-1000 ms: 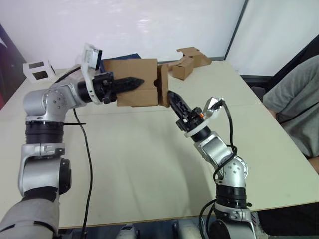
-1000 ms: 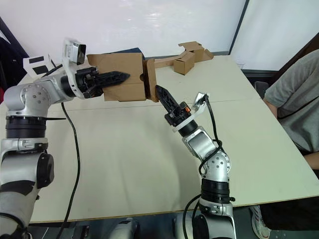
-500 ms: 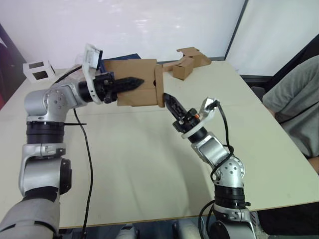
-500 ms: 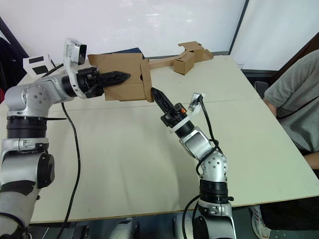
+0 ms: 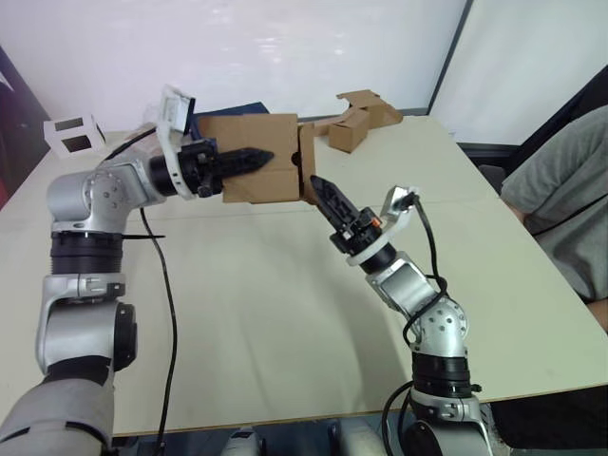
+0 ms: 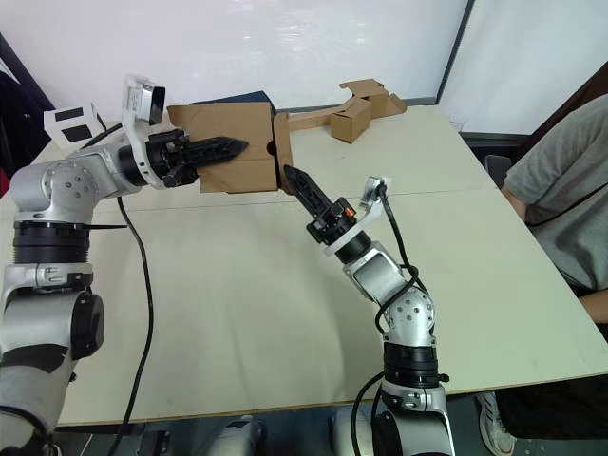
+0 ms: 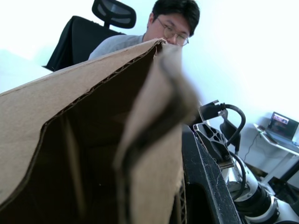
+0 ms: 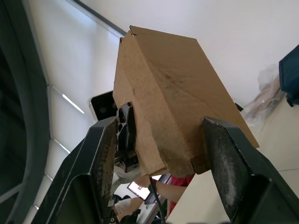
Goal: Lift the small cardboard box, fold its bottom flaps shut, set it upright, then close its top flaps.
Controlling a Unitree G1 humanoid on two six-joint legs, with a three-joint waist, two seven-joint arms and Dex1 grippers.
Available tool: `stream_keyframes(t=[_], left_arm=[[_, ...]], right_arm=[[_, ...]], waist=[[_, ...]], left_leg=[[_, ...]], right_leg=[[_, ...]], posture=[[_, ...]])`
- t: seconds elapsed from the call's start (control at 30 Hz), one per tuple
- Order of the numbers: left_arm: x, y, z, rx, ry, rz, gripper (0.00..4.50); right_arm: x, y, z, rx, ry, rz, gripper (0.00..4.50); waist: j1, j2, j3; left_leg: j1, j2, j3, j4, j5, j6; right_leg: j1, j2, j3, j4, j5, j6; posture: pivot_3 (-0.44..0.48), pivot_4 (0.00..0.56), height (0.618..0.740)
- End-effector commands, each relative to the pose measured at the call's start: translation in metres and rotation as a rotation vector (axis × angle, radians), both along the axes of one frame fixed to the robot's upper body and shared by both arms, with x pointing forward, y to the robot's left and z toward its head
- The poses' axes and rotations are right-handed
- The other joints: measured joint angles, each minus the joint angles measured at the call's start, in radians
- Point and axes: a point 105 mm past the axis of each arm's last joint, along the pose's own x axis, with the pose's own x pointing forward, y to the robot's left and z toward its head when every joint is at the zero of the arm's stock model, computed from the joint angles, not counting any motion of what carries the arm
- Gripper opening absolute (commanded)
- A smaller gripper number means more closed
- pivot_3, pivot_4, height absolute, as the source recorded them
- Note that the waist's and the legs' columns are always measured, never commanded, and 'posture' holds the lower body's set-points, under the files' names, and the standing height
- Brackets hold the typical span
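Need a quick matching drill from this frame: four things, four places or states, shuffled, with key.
Things:
1. small cardboard box
2. right gripper
3. white box with black windows
4. person's grey sleeve

Places or states:
A. far left of the table
B. held up off the table by the left gripper
C. past the table's right edge
D. open, tips at the box's end flap

Pairs: 1-B, 2-D, 3-A, 4-C
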Motion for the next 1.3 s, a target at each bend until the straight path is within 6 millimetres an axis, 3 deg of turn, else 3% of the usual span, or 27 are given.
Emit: stream_keyframes(t=[0.03,0.13,0.27,1.3], left_arm=[[-0.006,0.003,0.011,-0.026,-0.043,-0.013,0.0],[-0.006,0.002,0.011,-0.028,-0.042,-0.016,0.0],[-0.006,0.002,0.01,-0.027,-0.041,-0.016,0.0],[-0.011,0.0,0.004,-0.023,-0.035,-0.023,0.0]], right_arm=[[-0.003,0.006,0.009,0.019,-0.03,0.017,2.85],[0.001,0.006,0.008,0.025,-0.011,-0.006,2.85],[0.002,0.006,0.008,0.023,-0.009,-0.012,1.79],[0.023,0.01,0.014,0.077,0.036,-0.084,1.79]], waist=[[0.0,0.0,0.0],[-0.001,0.0,0.0],[0.001,0.0,0.0],[0.001,0.0,0.0]], left_leg=[[0.0,0.0,0.0,0.0,0.0,0.0],[0.0,0.0,0.0,0.0,0.0,0.0],[0.0,0.0,0.0,0.0,0.0,0.0],[0.0,0.0,0.0,0.0,0.0,0.0]], right_leg=[[0.0,0.0,0.0,0.0,0.0,0.0],[0.0,0.0,0.0,0.0,0.0,0.0],[0.0,0.0,0.0,0.0,0.0,0.0],[0.0,0.0,0.0,0.0,0.0,0.0]], posture=[[0.0,0.15,0.74],[0.0,0.15,0.74],[0.0,0.15,0.74],[0.0,0.15,0.74]])
